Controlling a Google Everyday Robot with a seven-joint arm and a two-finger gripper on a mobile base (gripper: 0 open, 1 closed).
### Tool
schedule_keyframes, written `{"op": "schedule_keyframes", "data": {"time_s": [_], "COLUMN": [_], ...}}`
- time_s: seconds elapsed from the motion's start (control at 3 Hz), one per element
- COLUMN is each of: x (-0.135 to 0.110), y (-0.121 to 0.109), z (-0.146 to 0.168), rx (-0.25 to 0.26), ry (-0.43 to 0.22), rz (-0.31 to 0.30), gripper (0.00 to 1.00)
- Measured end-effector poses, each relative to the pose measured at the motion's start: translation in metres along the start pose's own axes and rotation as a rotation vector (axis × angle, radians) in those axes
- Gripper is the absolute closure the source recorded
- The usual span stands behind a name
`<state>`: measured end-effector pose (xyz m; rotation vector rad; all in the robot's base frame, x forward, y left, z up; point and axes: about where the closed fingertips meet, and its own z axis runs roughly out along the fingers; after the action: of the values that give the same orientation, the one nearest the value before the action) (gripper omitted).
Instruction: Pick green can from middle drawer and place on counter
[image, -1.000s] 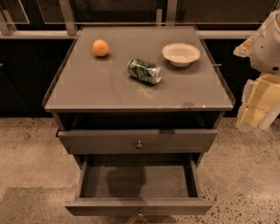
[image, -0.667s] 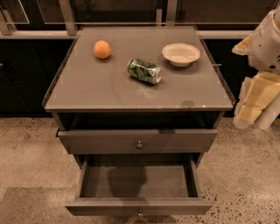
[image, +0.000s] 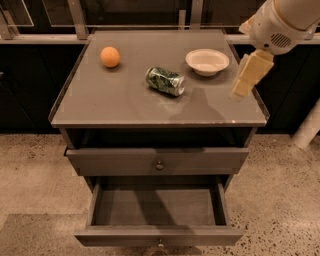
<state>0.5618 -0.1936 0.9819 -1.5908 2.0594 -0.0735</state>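
Note:
The green can (image: 165, 81) lies on its side near the middle of the counter (image: 120, 105), free of any hold. My gripper (image: 246, 80) hangs from the white arm at the upper right, above the counter's right edge, to the right of the can and apart from it. It holds nothing that I can see. The middle drawer (image: 159, 234) is pulled out wide below, and its grey floor is bare. The topmost drawer (image: 159, 161) above it stands only a little way out.
An orange ball (image: 110, 56) sits at the counter's back left. A white bowl (image: 207, 61) sits at the back right, between the can and my gripper. Dark cabinets and a railing run behind. Speckled floor surrounds the cabinet.
My arm and gripper have moved left and in over the counter's right edge. The can and the bowl have stayed where they were; the ball has moved a little to the left.

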Motion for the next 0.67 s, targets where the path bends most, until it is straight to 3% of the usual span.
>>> {"op": "schedule_keyframes", "data": {"time_s": [0.33, 0.67], "x": [-0.0318, -0.0337], "y": [-0.0484, -0.0538], "z": [0.0353, 0.0378], "rx": [0.022, 0.025], "ry": [-0.092, -0.100], "rz": [0.026, 0.027], "gripper": [0.00, 0.00]}}
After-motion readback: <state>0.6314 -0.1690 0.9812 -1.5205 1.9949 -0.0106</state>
